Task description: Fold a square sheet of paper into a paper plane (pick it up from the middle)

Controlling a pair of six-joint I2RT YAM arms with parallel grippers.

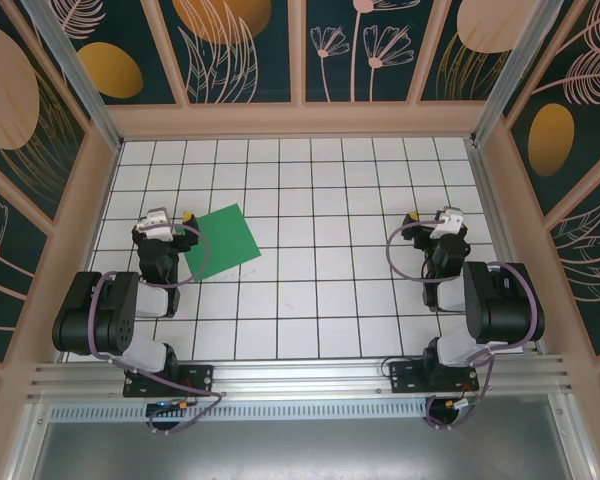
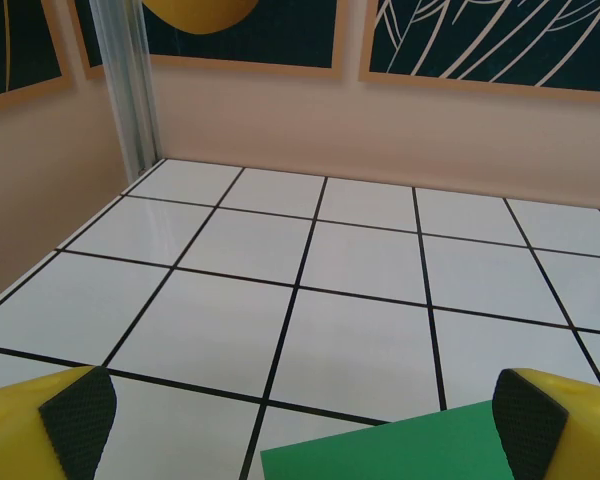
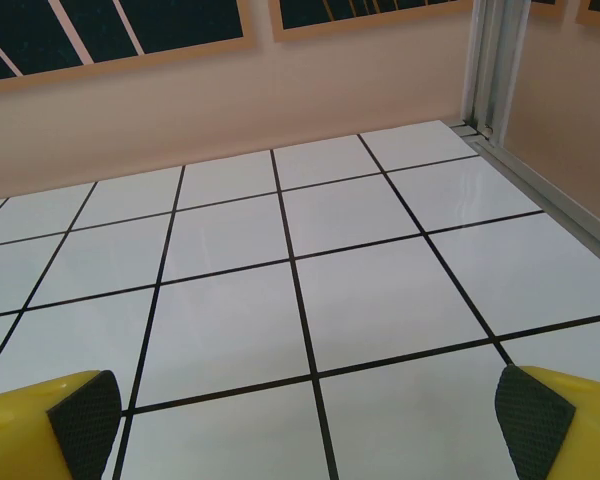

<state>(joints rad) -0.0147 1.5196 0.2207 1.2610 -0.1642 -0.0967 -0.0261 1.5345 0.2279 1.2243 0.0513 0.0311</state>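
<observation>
The square sheet of paper (image 1: 224,240) is plain green and lies flat and uncreased on the white grid table, left of centre, turned slightly off the grid lines. My left gripper (image 1: 168,217) hovers at its left edge, open, with nothing between the yellow fingers. In the left wrist view a corner of the sheet (image 2: 410,448) lies low between the dark pads (image 2: 77,420), nearer the right one; the left gripper (image 2: 302,425) is wide apart. My right gripper (image 1: 432,217) is open over bare tiles on the right side, and the right wrist view shows the right gripper (image 3: 302,425) holding nothing.
Beige walls with dark floral panels (image 1: 245,50) close in the table on three sides. Aluminium posts stand at the back corners (image 2: 130,90) (image 3: 490,60). Both arm bases sit on the metal rail (image 1: 300,380) at the near edge. White tiles (image 1: 320,290) separate the two arms.
</observation>
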